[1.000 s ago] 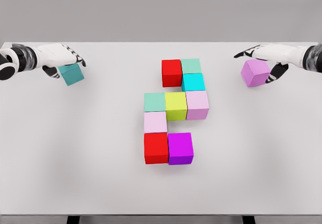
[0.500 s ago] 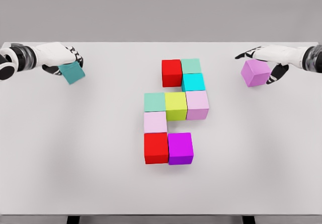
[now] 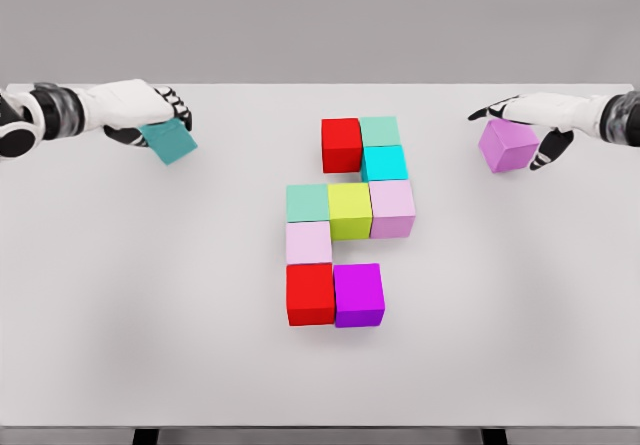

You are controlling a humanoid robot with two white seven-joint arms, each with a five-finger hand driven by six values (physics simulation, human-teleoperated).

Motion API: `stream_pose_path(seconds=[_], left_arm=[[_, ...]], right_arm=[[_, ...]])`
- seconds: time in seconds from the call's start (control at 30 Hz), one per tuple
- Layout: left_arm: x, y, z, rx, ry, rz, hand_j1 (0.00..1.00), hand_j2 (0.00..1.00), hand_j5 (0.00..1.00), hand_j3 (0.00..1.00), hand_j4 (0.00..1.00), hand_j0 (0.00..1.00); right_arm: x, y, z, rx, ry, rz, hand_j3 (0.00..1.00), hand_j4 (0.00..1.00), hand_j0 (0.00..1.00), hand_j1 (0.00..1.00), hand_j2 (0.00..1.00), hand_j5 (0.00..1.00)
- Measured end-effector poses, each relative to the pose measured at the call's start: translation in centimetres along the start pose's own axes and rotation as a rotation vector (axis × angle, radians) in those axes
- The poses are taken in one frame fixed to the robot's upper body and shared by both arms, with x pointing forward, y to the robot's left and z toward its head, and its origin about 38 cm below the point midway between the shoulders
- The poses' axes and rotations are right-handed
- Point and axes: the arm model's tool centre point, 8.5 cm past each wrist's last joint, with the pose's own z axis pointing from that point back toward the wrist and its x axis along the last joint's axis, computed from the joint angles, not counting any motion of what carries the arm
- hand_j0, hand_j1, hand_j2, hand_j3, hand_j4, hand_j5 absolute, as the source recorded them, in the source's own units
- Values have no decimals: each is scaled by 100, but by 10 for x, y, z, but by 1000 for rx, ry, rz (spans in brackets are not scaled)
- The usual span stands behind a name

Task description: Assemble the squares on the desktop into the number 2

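**One cube in hand, the 2 waiting**

White desk (image 3: 120,295), grey wall: left hand (image 3: 140,115) is pinching a teal cube (image 3: 170,141) beneath its fingers, right hand (image 3: 530,125) is open around a lilac cube (image 3: 508,146). The unfinished figure (image 3: 345,220) is lying between them; next, probably completing its top and bottom rows

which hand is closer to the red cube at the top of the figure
Right. The left hand, holding a teal cube, is off to the red cube's left; the right hand, open around a purple cube, is a little nearer, to its right.

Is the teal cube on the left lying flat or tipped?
Tipped: the teal cube sits rotated in the left hand, its edges slanted against the table.
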Motion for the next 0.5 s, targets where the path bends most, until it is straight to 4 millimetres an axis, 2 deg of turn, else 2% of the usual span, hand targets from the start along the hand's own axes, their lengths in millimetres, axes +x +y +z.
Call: stream_pose_path(seconds=[0.17,0.37,0.5], left_arm=[[17,12,-7,77,-88,78,46,46,46,46,46,46],[48,24,-32,114,-176,134,47,47,47,47,47,47],[66,31,-45,112,-225,154,51,51,51,51,51,51]], right_arm=[[1,1,-2,2,-2,-2,100,100,100,100,100,100],[0,3,-3,6,1,-11,100,100,100,100,100,100],[-1,3,-3,6,1,-13,84,84,84,84,84,84]])
